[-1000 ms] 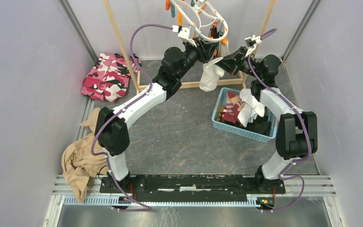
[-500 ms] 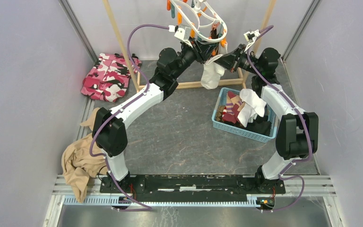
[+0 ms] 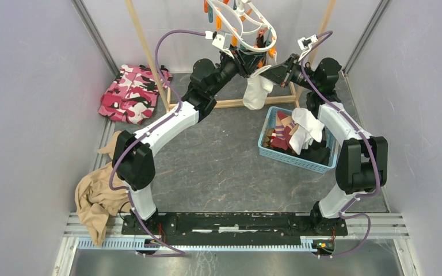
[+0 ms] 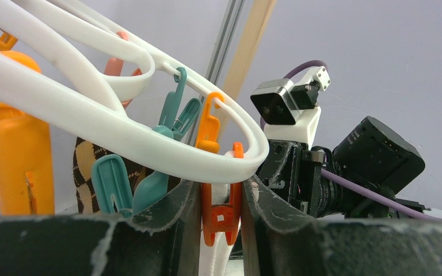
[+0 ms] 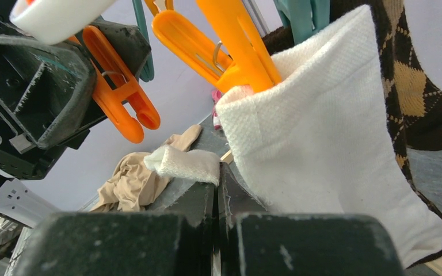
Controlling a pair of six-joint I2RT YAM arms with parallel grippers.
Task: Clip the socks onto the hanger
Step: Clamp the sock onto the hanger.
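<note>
Under the hanger point(image 4: 121, 123), a peg point(image 4: 221, 221) was pinched by the left hand point(image 4: 221, 195), a white sock point(image 5: 322, 149) by the right hand point(image 5: 218, 190); misaligned, the cuff could be missed.

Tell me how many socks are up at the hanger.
2: a white sock at an orange clothespin, and a brown argyle sock hanging right behind it. More may be hidden.

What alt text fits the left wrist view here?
The left arm's fingers pinch an orange clothespin hanging from the white hanger, a white sock just beneath it. Teal clothespins and an argyle sock hang to the left; the right arm's wrist camera sits behind.
</note>
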